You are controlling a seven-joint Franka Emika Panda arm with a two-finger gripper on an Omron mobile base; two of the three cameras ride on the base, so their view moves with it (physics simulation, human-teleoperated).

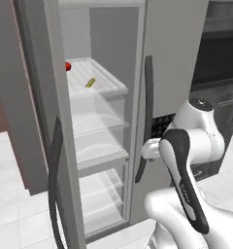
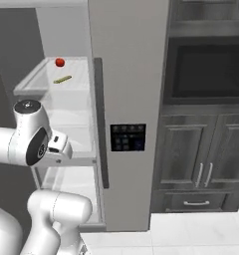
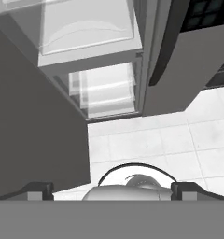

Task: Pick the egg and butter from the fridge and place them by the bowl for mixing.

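Note:
The fridge (image 1: 173,53) stands with its left door swung open and its right door (image 2: 126,74) shut. The butter (image 1: 90,82), a thin yellowish stick, lies on the upper translucent shelf (image 2: 62,79). The egg, a red ball (image 1: 68,66), sits behind it on the same shelf. The bowl is out of view. My gripper (image 3: 113,191) is open, its two dark fingertips (image 3: 39,190) spread wide and nothing between them. It points down at the lower fridge drawers and the floor. The hand (image 1: 150,148) hovers beside the long dark handle, well below the butter shelf.
The open left door (image 1: 43,97) with its dark handle (image 1: 54,160) juts out toward me on the left. Dark cabinets (image 2: 201,164) and a built-in oven (image 2: 206,64) flank the fridge on the right. White tiled floor (image 3: 156,144) lies in front.

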